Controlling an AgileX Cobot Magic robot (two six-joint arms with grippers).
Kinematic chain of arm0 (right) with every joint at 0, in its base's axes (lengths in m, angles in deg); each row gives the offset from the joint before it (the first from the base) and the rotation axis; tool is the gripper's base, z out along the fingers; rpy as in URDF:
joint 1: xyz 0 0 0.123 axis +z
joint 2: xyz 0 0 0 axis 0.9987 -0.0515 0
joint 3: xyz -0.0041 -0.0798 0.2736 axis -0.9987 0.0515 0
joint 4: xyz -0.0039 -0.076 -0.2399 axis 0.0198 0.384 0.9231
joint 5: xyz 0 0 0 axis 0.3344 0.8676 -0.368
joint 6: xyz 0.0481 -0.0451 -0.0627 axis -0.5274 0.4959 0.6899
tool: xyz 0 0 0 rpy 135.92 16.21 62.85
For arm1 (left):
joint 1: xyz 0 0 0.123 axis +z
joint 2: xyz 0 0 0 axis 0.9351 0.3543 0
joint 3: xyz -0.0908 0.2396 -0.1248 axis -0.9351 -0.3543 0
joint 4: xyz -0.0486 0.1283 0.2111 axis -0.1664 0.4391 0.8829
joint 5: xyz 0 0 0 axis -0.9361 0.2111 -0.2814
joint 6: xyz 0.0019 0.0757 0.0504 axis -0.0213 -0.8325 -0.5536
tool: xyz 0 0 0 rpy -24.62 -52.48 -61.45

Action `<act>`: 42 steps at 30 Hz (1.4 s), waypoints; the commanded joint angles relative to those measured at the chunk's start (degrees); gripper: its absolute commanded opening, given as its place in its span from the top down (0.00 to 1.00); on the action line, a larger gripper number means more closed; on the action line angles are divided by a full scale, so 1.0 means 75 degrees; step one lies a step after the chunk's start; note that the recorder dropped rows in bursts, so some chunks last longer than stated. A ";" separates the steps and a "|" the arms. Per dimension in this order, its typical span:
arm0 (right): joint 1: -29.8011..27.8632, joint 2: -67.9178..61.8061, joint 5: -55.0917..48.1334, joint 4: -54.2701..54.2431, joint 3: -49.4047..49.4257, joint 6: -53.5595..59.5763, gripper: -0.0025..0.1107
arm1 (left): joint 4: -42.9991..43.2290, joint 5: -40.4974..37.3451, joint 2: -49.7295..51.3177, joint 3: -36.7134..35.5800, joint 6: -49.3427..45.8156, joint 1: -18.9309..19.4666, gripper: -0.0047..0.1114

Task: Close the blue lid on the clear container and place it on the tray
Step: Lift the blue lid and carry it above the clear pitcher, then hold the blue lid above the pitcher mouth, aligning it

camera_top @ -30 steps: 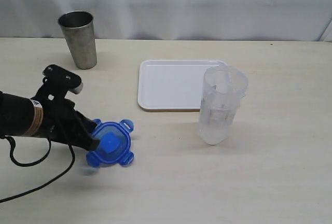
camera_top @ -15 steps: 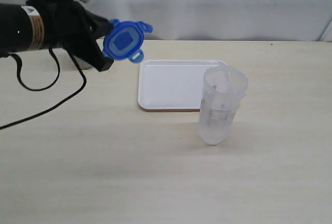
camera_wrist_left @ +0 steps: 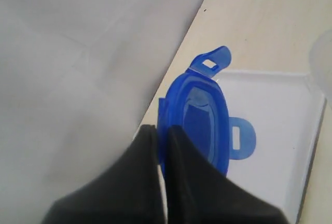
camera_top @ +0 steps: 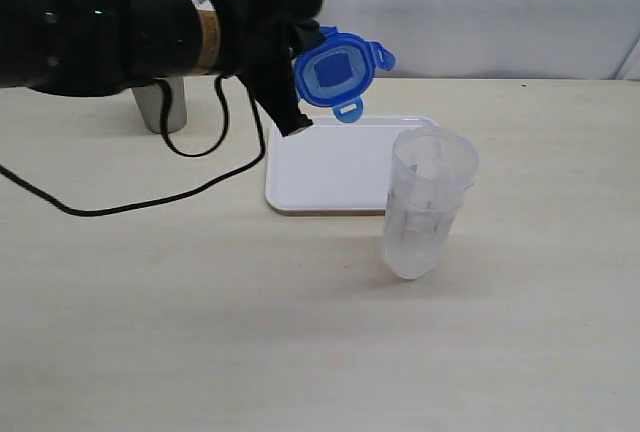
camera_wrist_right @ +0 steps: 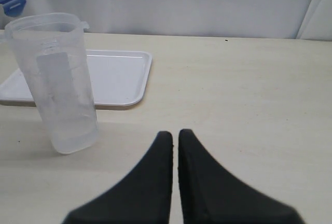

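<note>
Blue lid (camera_top: 337,72), upper centre of frame: my left pincer (camera_wrist_left: 162,130) clamping its edge; right pincer (camera_wrist_right: 175,137) sitting together, empty.

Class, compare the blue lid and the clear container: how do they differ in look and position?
The blue lid is flat; the clear container is tall. The lid is held in the air by the left gripper; the container stands upright on the table, untouched. Neither rests on the tray.

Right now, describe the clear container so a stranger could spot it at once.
Find the white tray in the middle of the pale table. The clear container stands on the table by the tray's near right corner. It alone is tall and see-through; the other cup is grey metal.
</note>
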 commanded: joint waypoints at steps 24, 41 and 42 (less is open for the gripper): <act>-0.0033 0.0027 0.0009 -0.0023 0.0017 -0.0015 0.94 | 0.0031 -0.0621 0.0977 0.1299 -0.1176 -0.1447 0.96; -0.0033 0.0027 0.0009 -0.0023 0.0017 -0.0015 0.94 | 0.0031 -0.1356 0.0977 0.1299 -0.2303 -0.1815 0.96; -0.0033 0.0027 0.0009 -0.0023 0.0017 -0.0015 0.94 | 0.0031 -0.1337 0.0977 0.1299 -0.2302 -0.1874 0.96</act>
